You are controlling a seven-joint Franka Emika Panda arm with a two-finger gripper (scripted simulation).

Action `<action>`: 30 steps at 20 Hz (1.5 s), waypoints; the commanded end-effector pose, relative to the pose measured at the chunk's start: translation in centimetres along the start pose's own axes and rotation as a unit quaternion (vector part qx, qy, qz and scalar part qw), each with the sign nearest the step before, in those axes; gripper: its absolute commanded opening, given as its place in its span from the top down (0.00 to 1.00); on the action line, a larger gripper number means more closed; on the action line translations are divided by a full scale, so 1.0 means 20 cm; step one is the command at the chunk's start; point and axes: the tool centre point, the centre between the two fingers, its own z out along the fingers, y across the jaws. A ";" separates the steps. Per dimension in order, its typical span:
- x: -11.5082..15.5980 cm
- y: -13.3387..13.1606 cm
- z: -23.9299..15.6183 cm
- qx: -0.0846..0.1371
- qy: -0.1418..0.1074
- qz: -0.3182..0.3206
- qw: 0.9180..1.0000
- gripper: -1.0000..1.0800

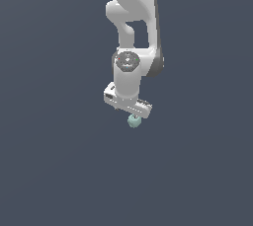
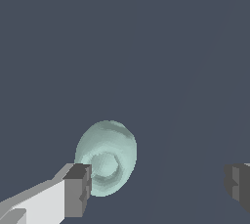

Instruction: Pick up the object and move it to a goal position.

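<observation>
The white Panda arm point(image 1: 132, 27) hangs down from the top of the exterior view, approx. centred, w/ its upper links stacked vertically and the wrist section dropping straight toward the dark grey-blue surface point(image 1: 54, 170). No counter edges or corners show in either view, so places can only be given relative to the arm. The round wrist joint faces the camera, and below it the hand is tilted, its lower bar slanting down toward the exterior view's right.

The gripper point(image 1: 132, 116) points downward. In the wrist view the gripper point(image 2: 158, 184) is spread wide: one dark pad on a white finger point(image 2: 78, 190) sits at one side, the other pad at the far edge of the pic, w/ a broad gap of bare surface between them.

The object point(image 1: 133, 120), a small pale teal-green lump, sits directly under the hand's lower end in the exterior view. In the wrist view the object point(image 2: 106, 157) lies just beside the nearer finger, partly overlapped by its pad, well apart from the other. Touching or not: can't tell. Whether it rests on the surface can't be told either.
</observation>
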 end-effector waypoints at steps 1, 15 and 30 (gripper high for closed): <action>-0.01 -0.03 0.01 0.003 0.003 0.030 1.000 0.04; -0.07 -0.17 0.06 0.015 0.014 0.162 0.987 0.04; -0.08 -0.19 0.12 0.017 0.015 0.184 0.983 0.04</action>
